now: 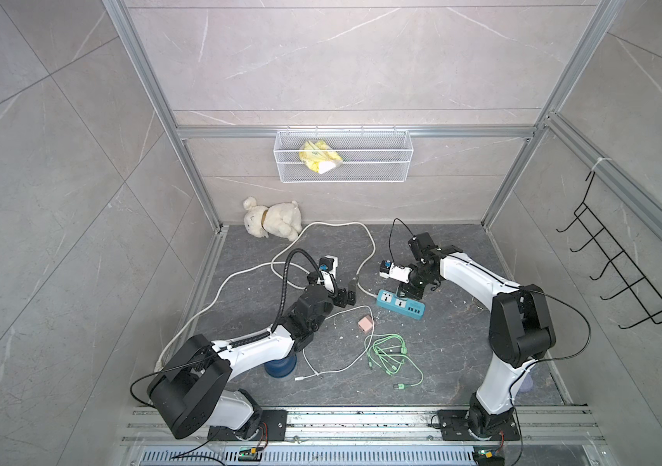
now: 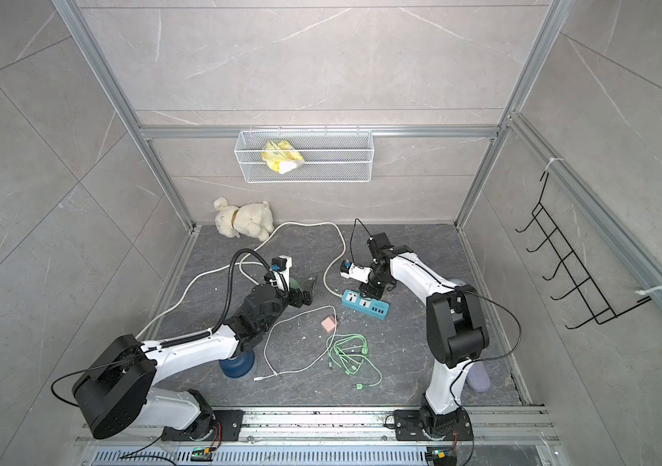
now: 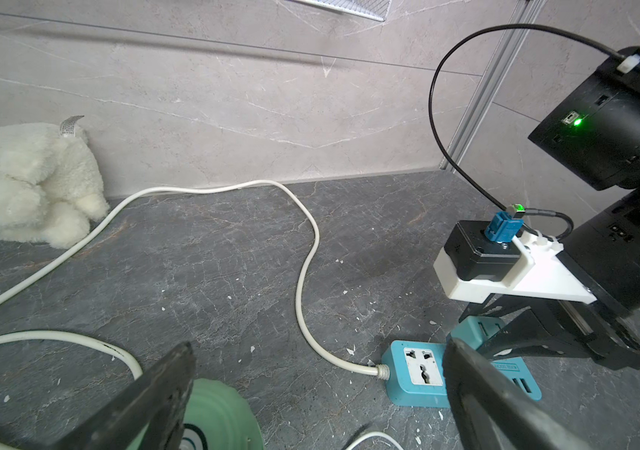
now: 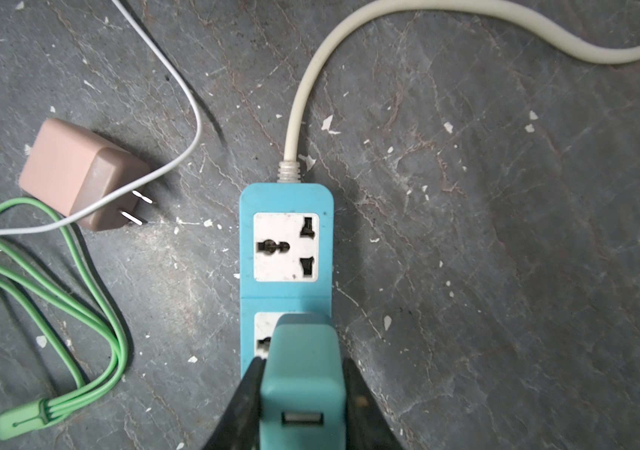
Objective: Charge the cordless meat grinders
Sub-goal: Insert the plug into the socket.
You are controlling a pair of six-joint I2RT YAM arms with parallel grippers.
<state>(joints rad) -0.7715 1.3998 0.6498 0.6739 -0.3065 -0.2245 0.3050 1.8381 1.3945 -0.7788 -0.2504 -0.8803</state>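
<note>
The pale mint green cordless meat grinder [image 3: 221, 417] sits on the dark floor; in a top view only a sliver [image 2: 294, 284] shows past my left wrist. My left gripper [image 3: 318, 350] hangs open just over it, one finger [image 3: 162, 385] covering part of its dome. The dark navy grinder [image 1: 280, 367] [image 2: 236, 365] stands half hidden under my left arm. My right gripper [image 4: 303, 364] [image 1: 410, 290] is shut on a teal cube charger [image 4: 303, 385], held upright against the second socket of the teal power strip [image 4: 285, 249] [image 1: 400, 304]. Its prongs are hidden.
A pink cube charger [image 1: 365, 323] [image 4: 73, 171] lies beside a thin white cable [image 1: 345, 363] and a coiled green cable [image 1: 390, 355]. The strip's thick white cord [image 1: 333, 226] loops toward a plush toy [image 1: 273, 220]. A wire basket [image 1: 341, 157] hangs on the back wall.
</note>
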